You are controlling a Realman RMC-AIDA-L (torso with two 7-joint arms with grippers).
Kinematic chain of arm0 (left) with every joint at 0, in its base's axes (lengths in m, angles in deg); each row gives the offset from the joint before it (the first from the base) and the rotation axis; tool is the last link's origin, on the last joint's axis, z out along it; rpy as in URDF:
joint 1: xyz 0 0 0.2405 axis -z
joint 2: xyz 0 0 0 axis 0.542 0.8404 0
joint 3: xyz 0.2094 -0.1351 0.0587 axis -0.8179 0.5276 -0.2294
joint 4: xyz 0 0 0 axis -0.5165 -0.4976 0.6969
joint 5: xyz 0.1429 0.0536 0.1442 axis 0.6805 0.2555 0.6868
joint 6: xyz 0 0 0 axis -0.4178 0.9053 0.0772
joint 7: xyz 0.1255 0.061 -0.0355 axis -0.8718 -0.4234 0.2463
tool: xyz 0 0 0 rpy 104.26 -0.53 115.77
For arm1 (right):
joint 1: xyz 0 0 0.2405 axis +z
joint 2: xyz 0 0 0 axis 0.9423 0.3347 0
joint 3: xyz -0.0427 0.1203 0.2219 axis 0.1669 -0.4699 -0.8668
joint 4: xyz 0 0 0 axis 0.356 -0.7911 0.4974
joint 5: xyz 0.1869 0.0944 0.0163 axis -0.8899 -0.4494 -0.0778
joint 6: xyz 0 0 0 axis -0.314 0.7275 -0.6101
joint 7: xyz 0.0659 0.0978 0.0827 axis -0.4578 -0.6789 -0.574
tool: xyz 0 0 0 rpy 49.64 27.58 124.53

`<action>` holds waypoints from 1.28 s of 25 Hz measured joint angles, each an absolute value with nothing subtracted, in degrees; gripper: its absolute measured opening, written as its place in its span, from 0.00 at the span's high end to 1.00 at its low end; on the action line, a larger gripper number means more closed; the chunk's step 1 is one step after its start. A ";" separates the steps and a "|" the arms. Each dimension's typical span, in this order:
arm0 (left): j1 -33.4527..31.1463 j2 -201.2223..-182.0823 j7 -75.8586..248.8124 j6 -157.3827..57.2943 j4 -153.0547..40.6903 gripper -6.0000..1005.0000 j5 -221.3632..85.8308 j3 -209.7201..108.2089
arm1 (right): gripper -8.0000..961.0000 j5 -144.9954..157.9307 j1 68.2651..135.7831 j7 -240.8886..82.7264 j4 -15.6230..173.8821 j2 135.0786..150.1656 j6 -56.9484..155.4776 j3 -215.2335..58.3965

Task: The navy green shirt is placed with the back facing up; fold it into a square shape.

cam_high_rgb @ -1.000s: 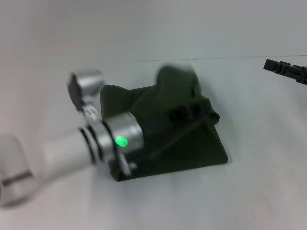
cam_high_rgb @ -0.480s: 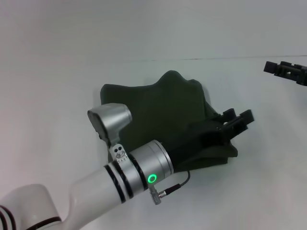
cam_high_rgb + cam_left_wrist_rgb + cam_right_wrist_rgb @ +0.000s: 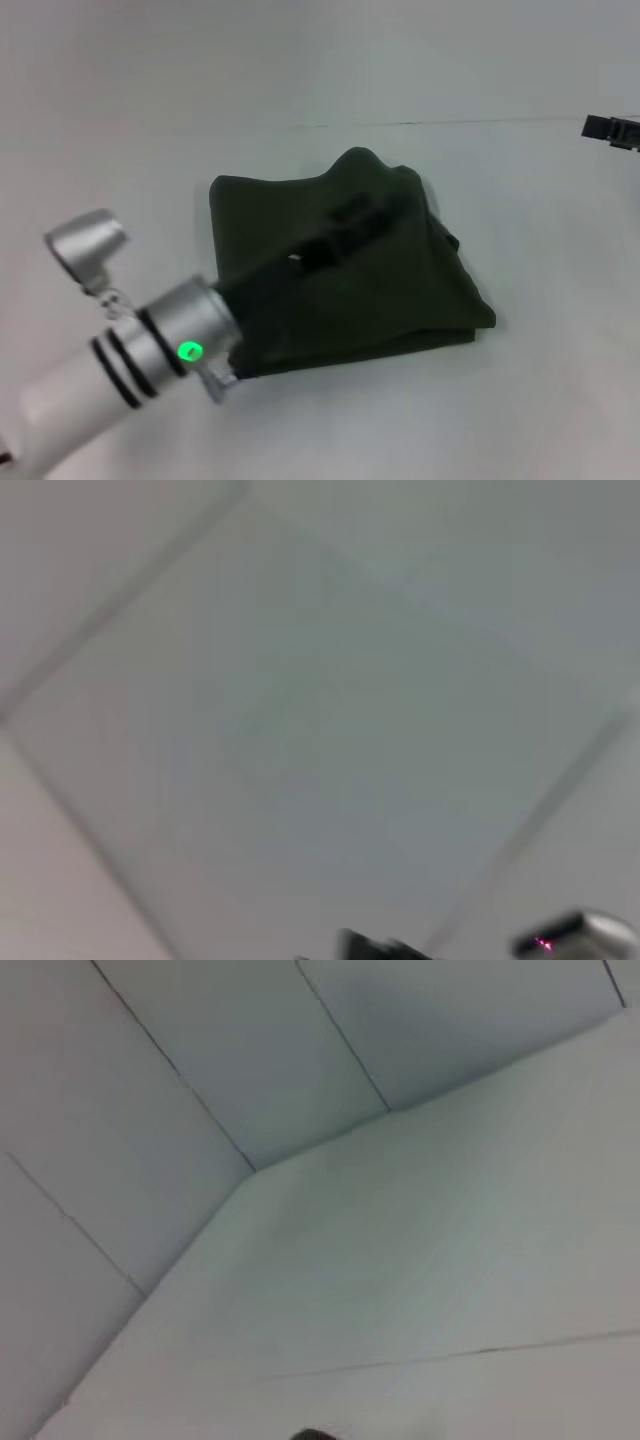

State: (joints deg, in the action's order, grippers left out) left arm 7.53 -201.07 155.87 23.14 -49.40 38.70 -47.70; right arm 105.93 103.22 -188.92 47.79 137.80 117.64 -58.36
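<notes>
We have the left pincer (image 3: 352,225) over the navy green shirt (image 3: 400,290), moving back well clear of it; grip state unclear. Right pincer (image 3: 610,128) parked far right of shirt, state unclear.

Left gripper (image 3: 352,225) pulled back over shirt (image 3: 400,300).

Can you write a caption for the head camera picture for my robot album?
The left gripper hovers over the folded navy green shirt on the white table, right gripper off at the edge.
</notes>
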 joint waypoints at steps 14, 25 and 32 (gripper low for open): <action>8.84 -200.62 172.33 8.50 -64.96 0.07 38.90 -45.48 | 0.13 105.64 103.22 -195.17 48.01 137.41 119.21 -55.36; 14.17 -200.69 179.14 -7.31 -68.33 0.07 38.97 -54.39 | 0.13 105.57 103.03 -194.69 47.76 138.99 119.08 -55.54; 15.04 -200.64 179.12 -8.01 -69.40 0.07 38.67 -54.96 | 0.13 105.72 103.45 -193.86 47.72 138.98 118.57 -55.31</action>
